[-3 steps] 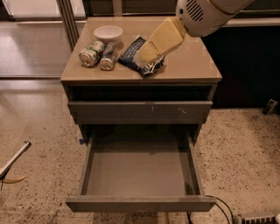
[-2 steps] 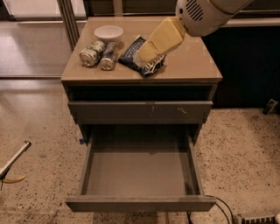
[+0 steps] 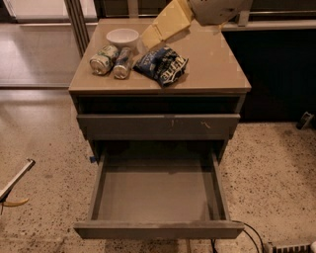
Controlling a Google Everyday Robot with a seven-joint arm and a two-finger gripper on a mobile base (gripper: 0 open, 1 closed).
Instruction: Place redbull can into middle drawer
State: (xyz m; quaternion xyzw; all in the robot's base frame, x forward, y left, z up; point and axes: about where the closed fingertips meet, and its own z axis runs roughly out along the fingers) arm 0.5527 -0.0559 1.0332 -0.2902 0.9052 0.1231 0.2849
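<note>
- Gripper (image 3: 151,36) hangs over the back of the cabinet top (image 3: 212,64), its pale yellow tip pointing down and to the left, just beside the white bowl (image 3: 123,37). We cannot tell how wide it stands, and we see nothing held in it.
- Behind it, the white arm housing (image 3: 219,10) runs off the upper edge of our view, so the arm slants in from the upper right.
- We find the redbull can (image 3: 122,63) lying on its side near the left front of the top. It touches the fatter green-and-white can (image 3: 103,60) on its left, and the dark chip bag (image 3: 163,65) lies just to its right.
- We see the bowl close behind both cans, so the slim can is hemmed in on three sides, with only the front edge side bare.
- We see the far right of the top bare up to its edges.
- Below, the scratched drawer front (image 3: 158,126) sits closed.
- Under that, the middle drawer (image 3: 158,230) is pulled well out toward us, its flat bottom bare between the side walls.
- We note a dark cable (image 3: 247,232) on the speckled floor by the drawer's right front corner.
</note>
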